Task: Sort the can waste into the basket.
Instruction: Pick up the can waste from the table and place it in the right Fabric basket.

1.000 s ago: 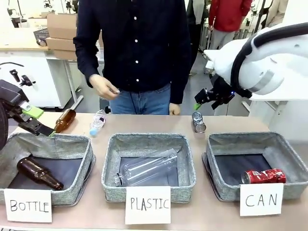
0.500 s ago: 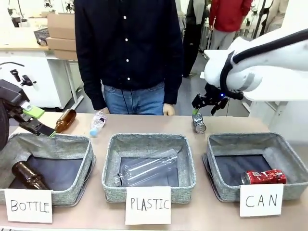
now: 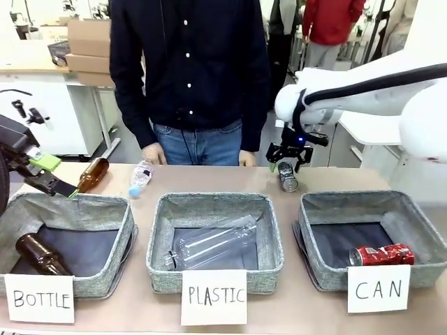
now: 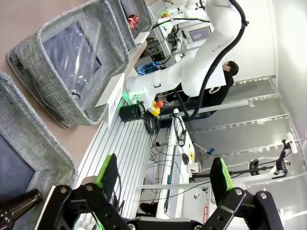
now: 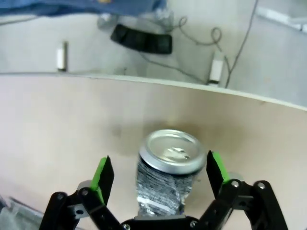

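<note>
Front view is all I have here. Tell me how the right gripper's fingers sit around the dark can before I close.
Observer: In the right wrist view the right gripper is open. The dark can lies on its side between its fingers, with one green pad on each side and a gap at both.
Operator: Now report the left gripper's jaws.
Observer: In the left wrist view the left gripper is open, with nothing between its fingers.
</note>
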`<state>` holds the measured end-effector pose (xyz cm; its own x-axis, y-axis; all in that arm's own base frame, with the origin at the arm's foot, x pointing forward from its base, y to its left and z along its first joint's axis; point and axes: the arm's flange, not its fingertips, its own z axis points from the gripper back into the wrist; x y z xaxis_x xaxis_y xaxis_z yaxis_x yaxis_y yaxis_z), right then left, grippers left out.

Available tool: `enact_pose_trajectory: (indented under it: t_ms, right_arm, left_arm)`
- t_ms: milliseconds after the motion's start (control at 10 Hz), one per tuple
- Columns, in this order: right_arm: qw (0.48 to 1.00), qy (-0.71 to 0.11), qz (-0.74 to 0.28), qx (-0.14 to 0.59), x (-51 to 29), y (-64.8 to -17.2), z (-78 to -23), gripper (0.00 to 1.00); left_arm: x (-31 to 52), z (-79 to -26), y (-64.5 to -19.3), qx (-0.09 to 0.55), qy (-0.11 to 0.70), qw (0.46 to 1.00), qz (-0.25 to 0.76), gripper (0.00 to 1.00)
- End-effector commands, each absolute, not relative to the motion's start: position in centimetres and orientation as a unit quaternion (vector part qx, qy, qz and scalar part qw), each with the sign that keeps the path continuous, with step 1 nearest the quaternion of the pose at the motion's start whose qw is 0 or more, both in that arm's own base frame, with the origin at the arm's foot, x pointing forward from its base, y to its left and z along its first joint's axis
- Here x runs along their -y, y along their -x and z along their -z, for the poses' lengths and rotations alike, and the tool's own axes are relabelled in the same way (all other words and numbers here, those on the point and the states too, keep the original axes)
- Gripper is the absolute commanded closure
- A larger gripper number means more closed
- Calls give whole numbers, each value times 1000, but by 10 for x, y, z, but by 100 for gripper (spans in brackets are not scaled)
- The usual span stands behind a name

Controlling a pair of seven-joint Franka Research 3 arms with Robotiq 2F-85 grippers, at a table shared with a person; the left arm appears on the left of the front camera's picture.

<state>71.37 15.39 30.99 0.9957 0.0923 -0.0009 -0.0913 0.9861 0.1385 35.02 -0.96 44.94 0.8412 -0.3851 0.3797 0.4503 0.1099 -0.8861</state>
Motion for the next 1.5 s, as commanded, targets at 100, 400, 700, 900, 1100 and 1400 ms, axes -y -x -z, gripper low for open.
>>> enact_pose_trajectory:
  t_ms: [100, 400, 700, 900, 1100, 1400]
  right_arm:
    - [999, -36, -29, -19, -161, -722, -308, 0]
    - [999, -32, -36, -21, -163, -723, -305, 0]
    - [999, -18, -32, -15, -160, -719, -306, 100]
    - [999, -15, -31, -16, -156, -716, -308, 100]
    - [999, -21, -31, -15, -156, -717, -308, 100]
    - [999, -19, -37, -15, -155, -715, -310, 49]
  left_arm:
    - [7, -452, -348, 21, 607, 743, 282, 0]
    - [7, -452, -348, 21, 607, 743, 282, 0]
    - [7, -452, -348, 21, 607, 743, 282, 0]
    - [7, -452, -348, 21, 607, 743, 282, 0]
    - [7, -452, -348, 21, 607, 743, 282, 0]
    - [7, -452, -348, 21, 607, 743, 282, 0]
